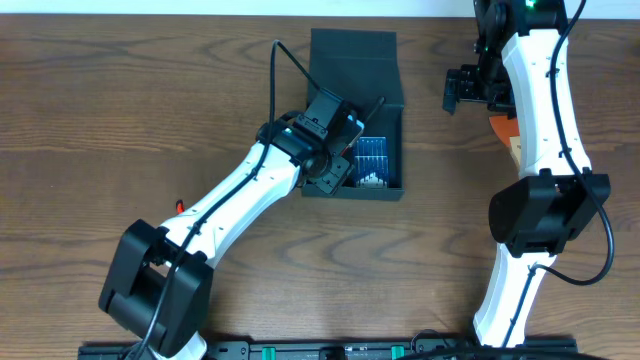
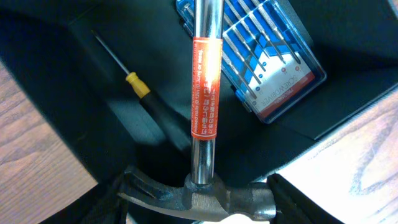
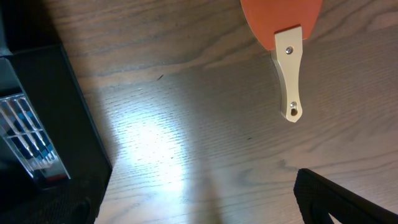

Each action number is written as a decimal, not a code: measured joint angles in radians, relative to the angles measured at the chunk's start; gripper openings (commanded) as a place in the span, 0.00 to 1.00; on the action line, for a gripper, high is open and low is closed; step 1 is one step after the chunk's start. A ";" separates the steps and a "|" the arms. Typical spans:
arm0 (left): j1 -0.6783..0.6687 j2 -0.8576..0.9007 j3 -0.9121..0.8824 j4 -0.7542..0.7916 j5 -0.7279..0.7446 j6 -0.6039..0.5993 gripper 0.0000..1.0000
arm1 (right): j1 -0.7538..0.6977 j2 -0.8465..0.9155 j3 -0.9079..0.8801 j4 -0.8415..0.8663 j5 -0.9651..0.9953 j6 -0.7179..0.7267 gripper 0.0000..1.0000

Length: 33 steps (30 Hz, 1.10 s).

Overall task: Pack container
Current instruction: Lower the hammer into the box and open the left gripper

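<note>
On the wooden surface [image 1: 120, 90], the left tool [image 1: 338, 150] reaches over the container [image 1: 355, 70], which sits mid-surface with its lid flap folded back. The tool is clenched on a hammer [image 2: 205, 124] at the head, probably so the long handle can tip in at a slant. A screwdriver [image 2: 140, 87] and a blue case of bits [image 2: 273, 68] already lie inside. To the right, the right tool [image 1: 465, 88] hangs spread wide and empty near an orange scraper [image 3: 283, 18], likely the next item.
</note>
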State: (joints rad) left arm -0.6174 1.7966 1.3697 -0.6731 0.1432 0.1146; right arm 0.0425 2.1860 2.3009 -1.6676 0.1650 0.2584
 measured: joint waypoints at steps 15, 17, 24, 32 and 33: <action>0.000 0.081 0.000 0.040 0.000 0.017 0.52 | 0.000 0.000 0.000 0.000 0.000 0.000 0.99; 0.000 0.081 0.000 0.045 0.000 0.017 0.52 | 0.000 0.000 0.000 0.000 0.000 0.000 0.99; 0.000 0.081 0.000 0.057 0.000 0.017 0.52 | 0.000 0.000 0.000 0.000 0.000 0.000 0.99; 0.000 0.081 0.000 0.056 0.000 0.017 0.52 | 0.000 0.000 0.000 0.000 0.000 0.000 0.99; 0.000 0.081 0.000 0.056 0.000 0.017 0.52 | 0.000 0.000 0.000 0.000 0.000 0.000 0.99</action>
State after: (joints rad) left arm -0.6174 1.8778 1.3701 -0.6170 0.1432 0.1318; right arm 0.0425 2.1860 2.3009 -1.6676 0.1654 0.2584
